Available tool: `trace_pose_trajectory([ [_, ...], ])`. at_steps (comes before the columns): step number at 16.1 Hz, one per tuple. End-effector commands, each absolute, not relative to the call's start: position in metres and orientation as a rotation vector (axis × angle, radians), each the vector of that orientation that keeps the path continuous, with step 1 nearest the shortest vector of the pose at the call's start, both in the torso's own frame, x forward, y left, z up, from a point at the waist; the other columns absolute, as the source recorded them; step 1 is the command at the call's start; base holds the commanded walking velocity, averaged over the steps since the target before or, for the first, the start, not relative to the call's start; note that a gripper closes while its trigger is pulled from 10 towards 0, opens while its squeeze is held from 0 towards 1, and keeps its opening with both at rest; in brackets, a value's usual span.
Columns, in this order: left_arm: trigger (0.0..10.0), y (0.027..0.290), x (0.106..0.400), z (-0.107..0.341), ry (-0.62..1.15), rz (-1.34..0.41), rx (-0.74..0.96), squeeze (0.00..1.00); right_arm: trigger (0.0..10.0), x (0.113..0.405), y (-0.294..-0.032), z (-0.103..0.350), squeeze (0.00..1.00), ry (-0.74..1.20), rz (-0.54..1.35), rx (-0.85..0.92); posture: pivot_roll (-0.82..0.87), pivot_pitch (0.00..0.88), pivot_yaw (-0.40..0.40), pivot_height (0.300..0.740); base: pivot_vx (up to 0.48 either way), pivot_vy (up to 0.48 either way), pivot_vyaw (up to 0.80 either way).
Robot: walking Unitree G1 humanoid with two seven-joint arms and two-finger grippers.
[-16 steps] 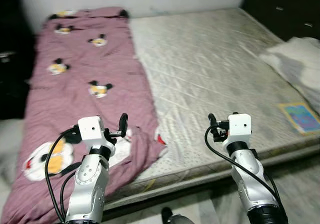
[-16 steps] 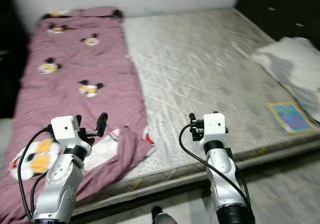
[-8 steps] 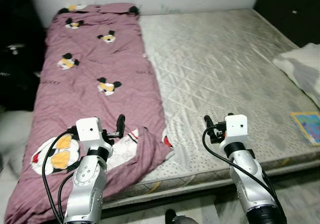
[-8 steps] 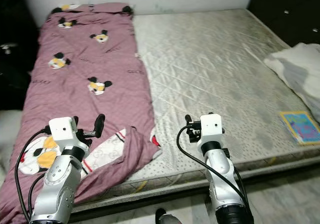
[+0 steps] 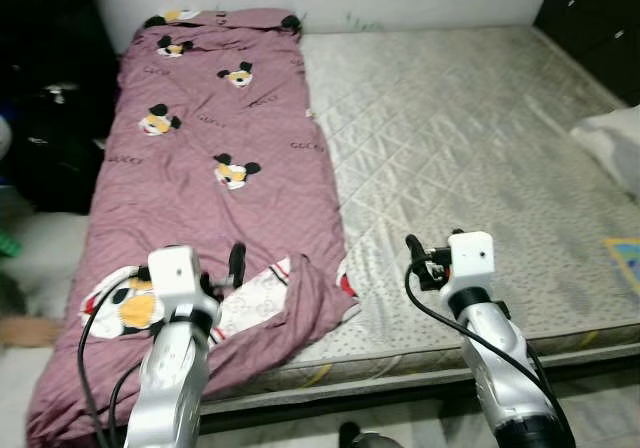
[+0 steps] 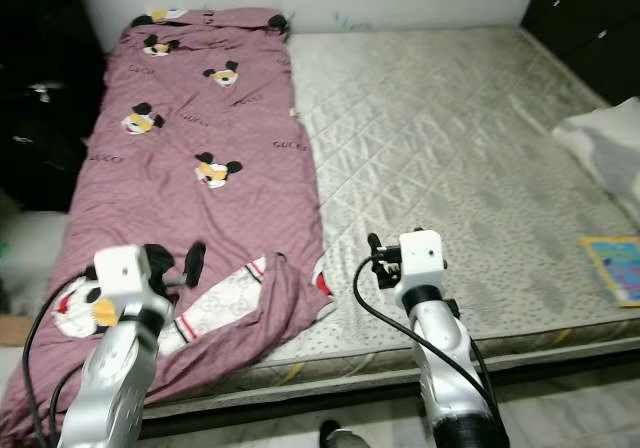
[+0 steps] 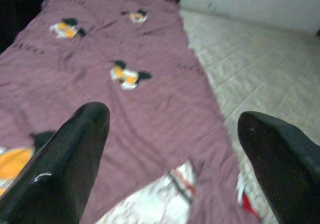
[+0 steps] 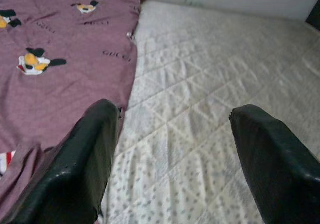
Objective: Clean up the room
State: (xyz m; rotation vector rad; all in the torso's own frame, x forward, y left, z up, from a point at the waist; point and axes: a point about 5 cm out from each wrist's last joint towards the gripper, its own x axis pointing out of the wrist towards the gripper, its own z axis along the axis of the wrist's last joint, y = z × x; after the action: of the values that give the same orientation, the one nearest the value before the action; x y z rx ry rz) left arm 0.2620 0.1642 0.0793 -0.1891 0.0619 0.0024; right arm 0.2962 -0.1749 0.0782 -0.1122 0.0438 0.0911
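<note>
I see bare mattress [image 5: 470, 148] lying open ahead of my right gripper [image 8: 172, 149]; the purple blanket [image 5: 215, 168], corner folded over, lies under my left gripper [image 7: 172, 149].

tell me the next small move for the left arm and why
Probably lower the open left gripper toward the folded-over corner of the purple sheet near the foot of the mattress. That corner is flipped to its pale underside, and both grippers hold nothing above the bed.

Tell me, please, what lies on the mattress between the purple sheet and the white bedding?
Only bare quilted mattress separates the purple sheet from the white bedding, seen in both eye views.
</note>
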Motion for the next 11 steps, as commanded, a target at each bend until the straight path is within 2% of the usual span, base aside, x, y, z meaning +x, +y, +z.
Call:
trace_pose_trajectory([
  [1, 10.0, 0.167, 0.259, 0.082, 0.064, -0.005, -0.165, 0.00, 10.0, 0.292, -0.178, 0.078, 0.00, 0.055, 0.085, -0.105, -0.02, 0.147, 0.038, 0.740, 0.000, 0.000, 0.00],
  [5, 10.0, 0.182, 0.248, 0.082, 0.074, 0.022, -0.125, 0.00, 10.0, 0.280, -0.182, 0.074, 0.00, 0.081, 0.091, -0.129, -0.01, 0.192, 0.008, 0.740, 0.000, 0.000, 0.00],
  [11, 10.0, 0.192, 0.245, 0.092, 0.071, 0.044, -0.107, 0.00, 10.0, 0.272, -0.173, 0.070, 0.00, 0.114, 0.120, -0.119, 0.00, 0.238, 0.040, 0.740, 0.000, 0.000, 0.00],
])
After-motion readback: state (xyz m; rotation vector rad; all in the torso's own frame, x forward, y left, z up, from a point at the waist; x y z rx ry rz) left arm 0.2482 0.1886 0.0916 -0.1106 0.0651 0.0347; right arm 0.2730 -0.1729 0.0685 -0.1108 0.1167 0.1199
